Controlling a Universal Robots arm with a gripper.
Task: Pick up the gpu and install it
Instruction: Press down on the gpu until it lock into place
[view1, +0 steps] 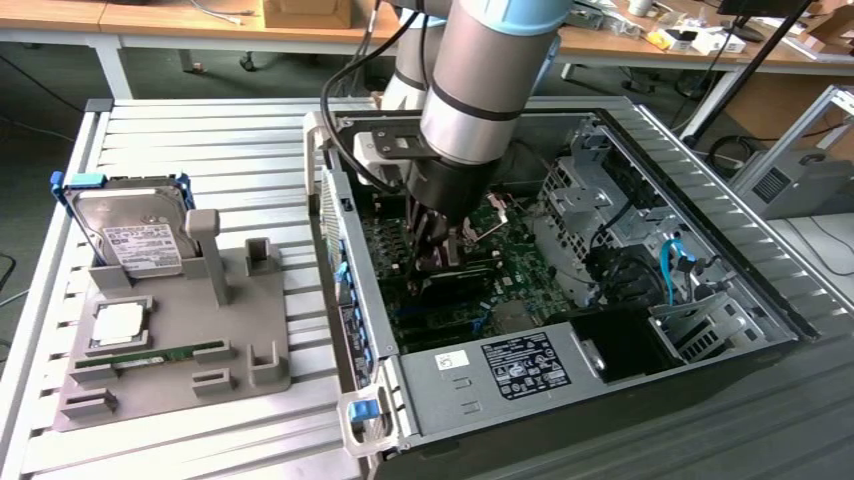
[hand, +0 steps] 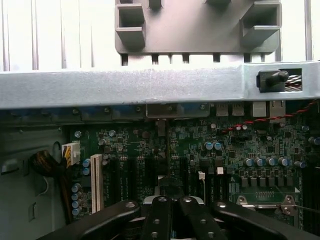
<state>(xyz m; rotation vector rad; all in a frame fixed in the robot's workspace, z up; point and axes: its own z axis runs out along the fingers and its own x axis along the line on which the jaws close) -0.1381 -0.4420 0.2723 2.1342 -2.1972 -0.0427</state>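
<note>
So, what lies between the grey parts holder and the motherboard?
A strip of slatted table, then the computer case's metal wall; the wrist view shows both.

Slatted white metal worktop (view1: 227, 140), pale and evenly lit. Beyond its far edge, wooden benches (view1: 160, 20) on white legs, cluttered with small items toward the exterior view's right. Dark floor (view1: 34, 110) past the far-left corner. Grey equipment cabinet (view1: 801, 180) and aluminium framing off the worktop's right edge
</note>
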